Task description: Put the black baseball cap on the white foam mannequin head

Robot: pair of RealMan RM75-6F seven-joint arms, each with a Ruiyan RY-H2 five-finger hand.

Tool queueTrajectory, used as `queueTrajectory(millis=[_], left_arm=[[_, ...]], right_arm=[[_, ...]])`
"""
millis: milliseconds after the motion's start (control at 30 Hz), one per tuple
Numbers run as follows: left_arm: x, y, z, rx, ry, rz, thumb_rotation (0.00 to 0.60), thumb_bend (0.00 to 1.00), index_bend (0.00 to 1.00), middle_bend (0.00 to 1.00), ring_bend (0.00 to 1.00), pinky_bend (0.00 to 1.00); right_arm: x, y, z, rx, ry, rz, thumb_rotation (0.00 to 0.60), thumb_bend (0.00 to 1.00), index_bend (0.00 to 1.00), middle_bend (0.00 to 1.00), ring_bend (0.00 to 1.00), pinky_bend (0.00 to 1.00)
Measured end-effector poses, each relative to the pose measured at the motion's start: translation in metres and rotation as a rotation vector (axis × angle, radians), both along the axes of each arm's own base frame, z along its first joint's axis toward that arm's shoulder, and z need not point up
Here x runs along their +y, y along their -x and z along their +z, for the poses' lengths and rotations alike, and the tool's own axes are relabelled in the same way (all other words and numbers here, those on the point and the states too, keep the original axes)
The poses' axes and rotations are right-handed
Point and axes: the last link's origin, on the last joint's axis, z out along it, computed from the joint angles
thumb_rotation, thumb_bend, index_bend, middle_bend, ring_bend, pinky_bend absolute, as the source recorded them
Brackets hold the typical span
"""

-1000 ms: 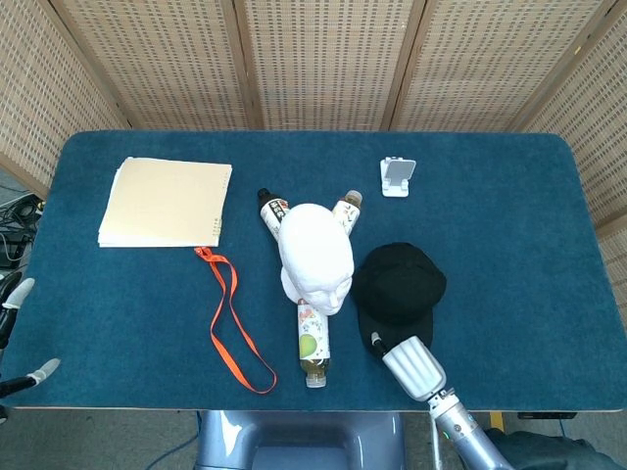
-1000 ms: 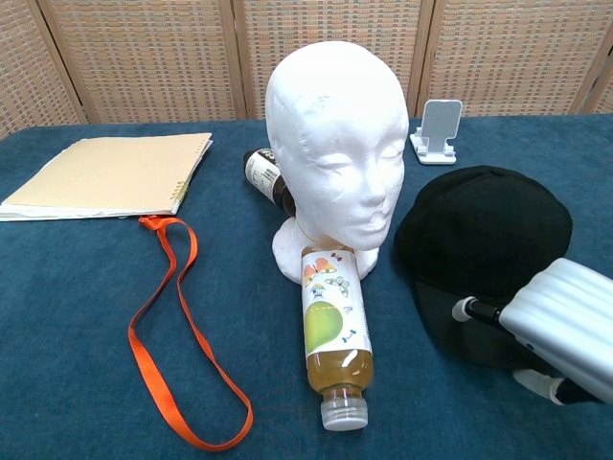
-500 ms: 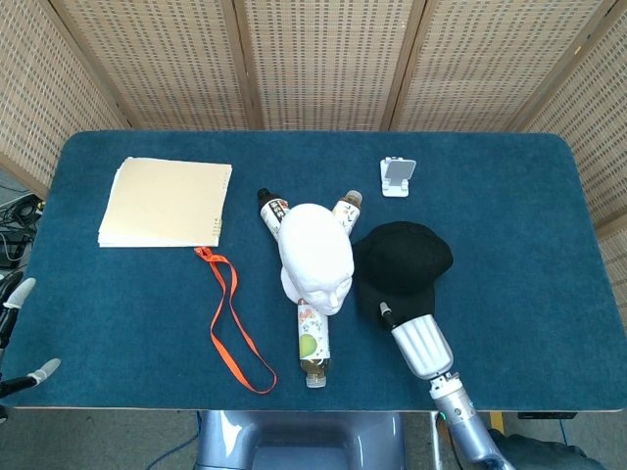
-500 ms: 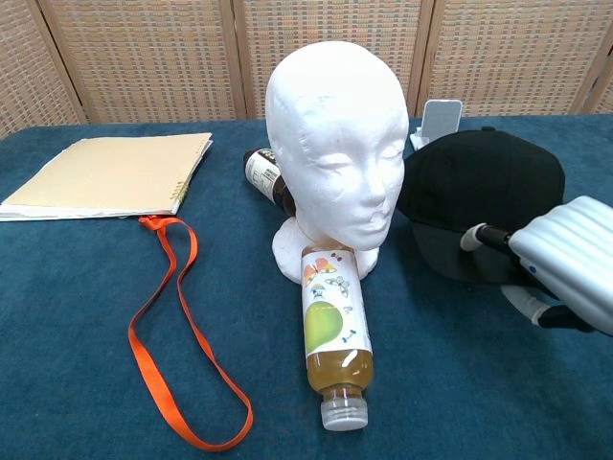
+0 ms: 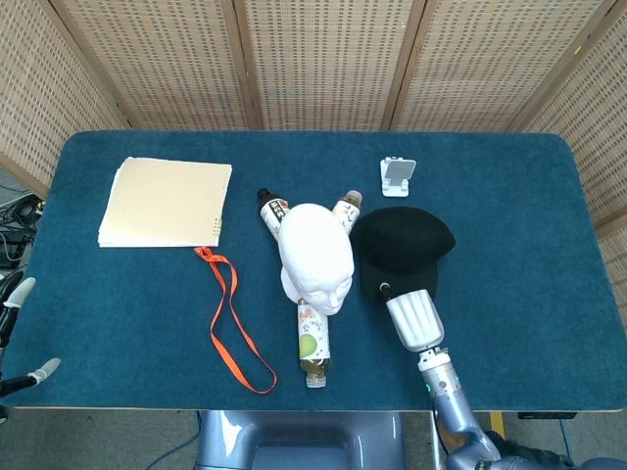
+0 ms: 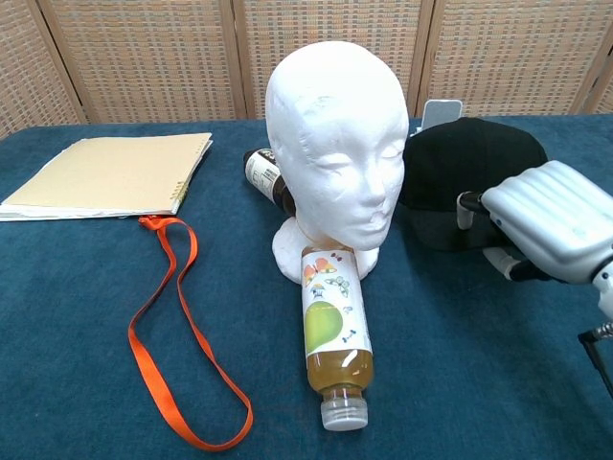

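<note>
The white foam mannequin head (image 5: 315,255) (image 6: 335,144) stands upright at the table's middle, facing the near edge. My right hand (image 5: 412,320) (image 6: 546,219) holds the black baseball cap (image 5: 401,242) (image 6: 462,178) by its brim, lifted off the cloth just right of the mannequin head. The cap's crown is level with the mannequin's cheek in the chest view. Only fingertips (image 5: 43,371) of my left hand (image 5: 18,338) show at the left edge of the head view, spread and holding nothing.
A juice bottle (image 6: 333,331) lies in front of the mannequin; two more bottles (image 5: 271,211) (image 5: 347,209) lie behind it. An orange lanyard (image 5: 231,320) and a tan notebook (image 5: 166,202) sit to the left. A white phone stand (image 5: 398,175) is behind the cap.
My right hand has lifted the cap off the table and carried it away from the near edge, up beside the mannequin head. The left hand has not moved.
</note>
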Motion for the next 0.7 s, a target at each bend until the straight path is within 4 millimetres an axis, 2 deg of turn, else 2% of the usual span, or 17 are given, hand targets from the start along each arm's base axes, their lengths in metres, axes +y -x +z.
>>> queueTrajectory(millis=[100, 200, 400, 567, 700], left_arm=[[0.0, 0.0, 0.0, 0.002, 0.003, 0.001, 0.6, 0.0, 0.0, 0.0, 0.0, 0.0], [0.0, 0.0, -0.001, 0.002, 0.003, 0.002, 0.6, 0.0, 0.0, 0.0, 0.0, 0.0], [0.001, 0.001, 0.0, 0.001, 0.003, 0.005, 0.6, 0.0, 0.0, 0.0, 0.0, 0.0], [0.0, 0.0, -0.001, 0.001, 0.006, 0.002, 0.6, 0.0, 0.0, 0.0, 0.0, 0.0], [-0.002, 0.0, 0.0, -0.004, 0.002, 0.002, 0.6, 0.0, 0.0, 0.0, 0.0, 0.0]], right_arm=[[-0.007, -0.003, 0.003, -0.019, 0.017, -0.013, 0.6, 0.53, 0.85, 0.98, 1.0, 1.0], [-0.012, -0.005, 0.008, -0.039, 0.034, -0.016, 0.6, 0.52, 0.94, 1.0, 1.0, 1.0], [-0.024, -0.004, 0.026, -0.1, 0.075, 0.0, 0.6, 0.52, 0.98, 1.0, 1.0, 1.0], [-0.038, -0.006, 0.06, -0.164, 0.152, 0.061, 0.6, 0.53, 0.98, 1.0, 1.0, 1.0], [-0.051, -0.015, 0.092, -0.2, 0.233, 0.124, 0.6, 0.53, 0.98, 1.0, 1.0, 1.0]])
